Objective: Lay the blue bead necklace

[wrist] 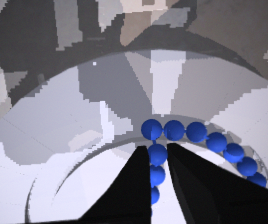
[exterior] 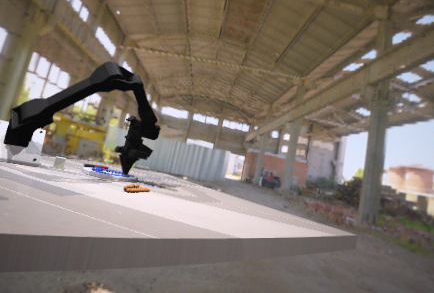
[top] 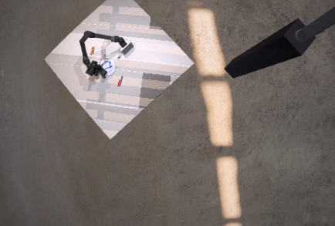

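Observation:
The round white bead board (top: 113, 72) (wrist: 45, 115) lies on the table. The blue bead necklace (top: 109, 65) (exterior: 107, 170) (wrist: 195, 131) lies on it. In the wrist view several beads follow the groove's curve from top centre to the right; at top centre the strand bends sharply and runs down across the board's inner disc, between my fingers. The groove's left part shows no beads. My gripper (top: 105, 75) (exterior: 126, 173) (wrist: 156, 153) is low over the board, shut on a bead just past the bend. The fingers hide the strand's lower part.
An orange object (top: 92, 50) (exterior: 136, 188) lies beside the board. A red and dark object (top: 120, 82) lies on the board's other side. A small white block (top: 118, 56) (exterior: 59, 162) stands between the board and the arm's base.

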### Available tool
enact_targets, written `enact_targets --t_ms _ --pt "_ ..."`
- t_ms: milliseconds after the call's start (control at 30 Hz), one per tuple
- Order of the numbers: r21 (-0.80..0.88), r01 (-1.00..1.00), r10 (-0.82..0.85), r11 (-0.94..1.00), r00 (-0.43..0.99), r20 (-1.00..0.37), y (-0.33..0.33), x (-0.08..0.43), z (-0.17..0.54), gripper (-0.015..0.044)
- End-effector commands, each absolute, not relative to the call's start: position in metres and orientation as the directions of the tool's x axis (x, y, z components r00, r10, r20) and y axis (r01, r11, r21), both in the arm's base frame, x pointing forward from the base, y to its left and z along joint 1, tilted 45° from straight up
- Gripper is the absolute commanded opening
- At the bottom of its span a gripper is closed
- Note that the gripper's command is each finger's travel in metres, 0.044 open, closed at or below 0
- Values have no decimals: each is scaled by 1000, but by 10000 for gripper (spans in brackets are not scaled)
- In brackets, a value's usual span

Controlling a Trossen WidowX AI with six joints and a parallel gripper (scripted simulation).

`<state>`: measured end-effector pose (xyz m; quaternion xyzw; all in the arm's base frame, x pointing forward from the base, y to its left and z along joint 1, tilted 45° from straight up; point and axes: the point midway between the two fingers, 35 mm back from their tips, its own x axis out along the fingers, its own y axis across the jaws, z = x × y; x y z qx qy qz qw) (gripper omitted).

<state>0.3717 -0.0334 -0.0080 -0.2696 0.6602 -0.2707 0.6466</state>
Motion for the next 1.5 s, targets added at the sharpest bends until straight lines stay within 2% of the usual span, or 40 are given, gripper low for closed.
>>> enact_targets --t_ms 0,1067,1467 --pt "-706 -6 -706 708 -19 -708 -33 372 -8 0" --pt "-708 -13 -709 706 -15 -705 -25 383 -19 0" --pt "-709 -8 -709 706 -15 -705 -24 383 -16 315"
